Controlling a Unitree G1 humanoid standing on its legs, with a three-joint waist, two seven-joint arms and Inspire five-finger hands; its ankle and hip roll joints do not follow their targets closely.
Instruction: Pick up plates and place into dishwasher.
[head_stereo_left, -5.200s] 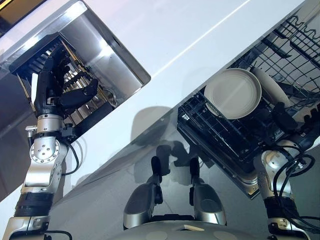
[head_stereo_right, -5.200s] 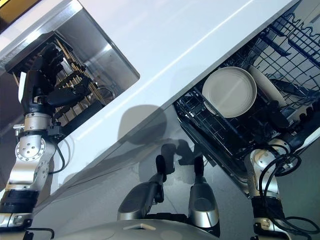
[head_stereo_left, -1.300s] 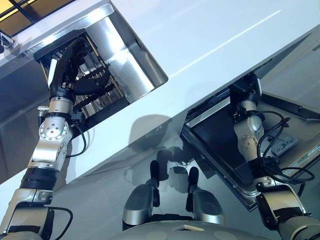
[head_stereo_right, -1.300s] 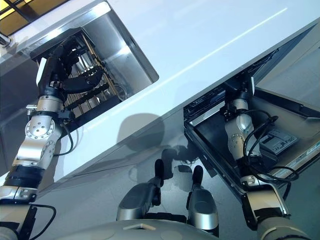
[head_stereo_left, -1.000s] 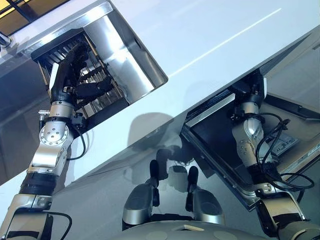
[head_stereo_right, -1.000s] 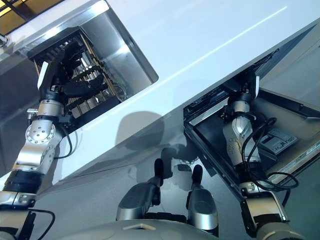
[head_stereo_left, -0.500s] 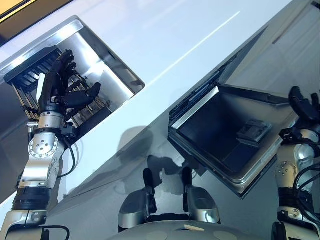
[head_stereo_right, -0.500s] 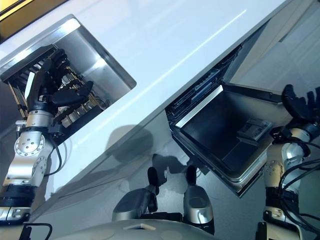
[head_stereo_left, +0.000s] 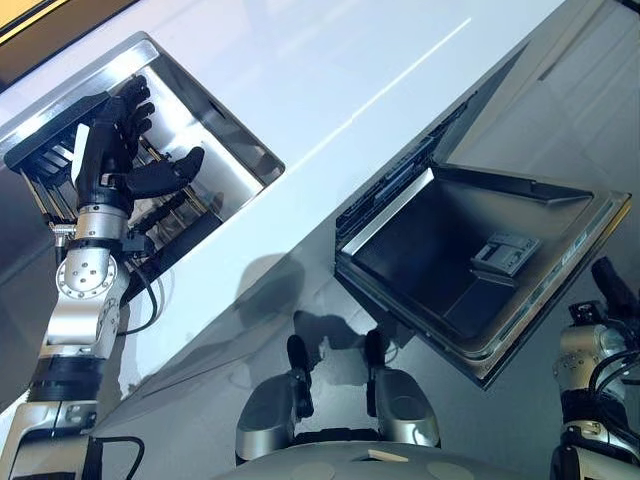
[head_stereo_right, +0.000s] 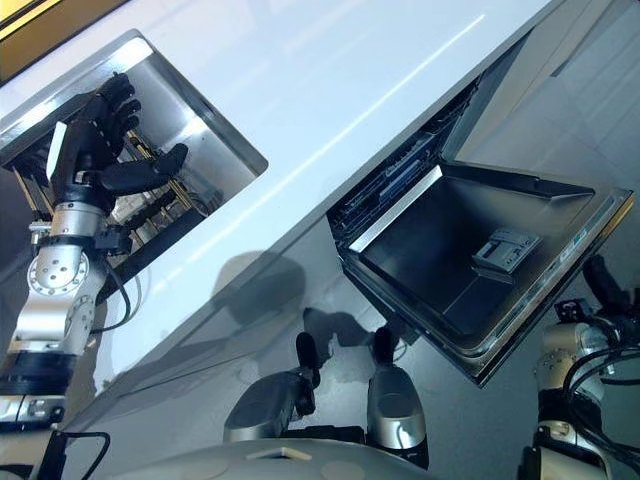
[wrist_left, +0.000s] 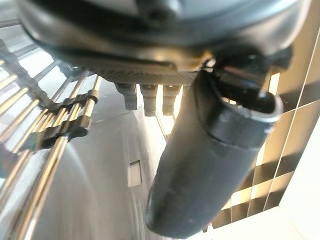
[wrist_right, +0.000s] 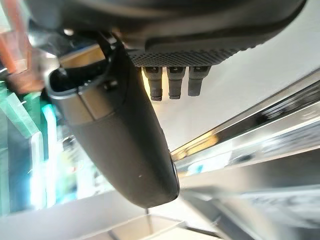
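Note:
The dishwasher door (head_stereo_left: 420, 250) stands partly open at the right, its dark inner face turned to me with the grey detergent box (head_stereo_left: 505, 253) on it. A dark edge of the rack (head_stereo_right: 400, 175) shows in the gap under the white counter. My right hand (head_stereo_left: 612, 288) is low at the far right, just below the door's outer edge and apart from it, open with thumb (wrist_right: 125, 130) and fingers straight. My left hand (head_stereo_left: 110, 150) hovers open over the wire dish rack (wrist_left: 50, 130) in the sink, fingers spread, holding nothing.
The steel sink (head_stereo_left: 225, 135) is set in the long white counter (head_stereo_left: 330, 70) at the left. Grey floor lies in front of the counter and under the door.
The rack with the plates has gone into the dishwasher and the door has swung partly up. My right hand has come off the door and dropped below its edge. The left hand has risen slightly.

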